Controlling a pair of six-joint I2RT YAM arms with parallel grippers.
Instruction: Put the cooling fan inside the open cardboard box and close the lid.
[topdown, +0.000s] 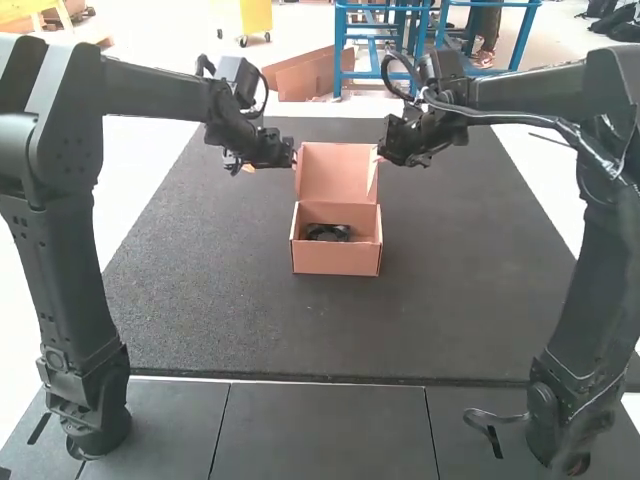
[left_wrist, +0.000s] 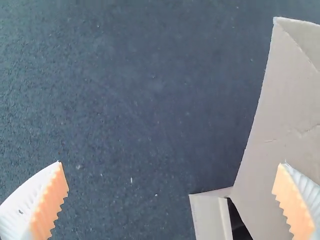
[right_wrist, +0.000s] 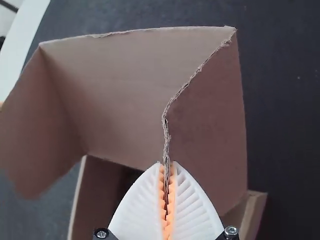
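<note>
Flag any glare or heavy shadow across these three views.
High view: cooling fan sits shaded inside the cardboard box, dark but readable; no glare on the mat. Left wrist view: even light, no glare. Right wrist view: lid evenly lit, box interior beneath it shadowed.

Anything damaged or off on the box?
The upright lid of the brown cardboard box has a ragged, frayed edge on the side flap that the right tool pinches; it looks torn. The black cooling fan lies inside, nothing spilled.
</note>
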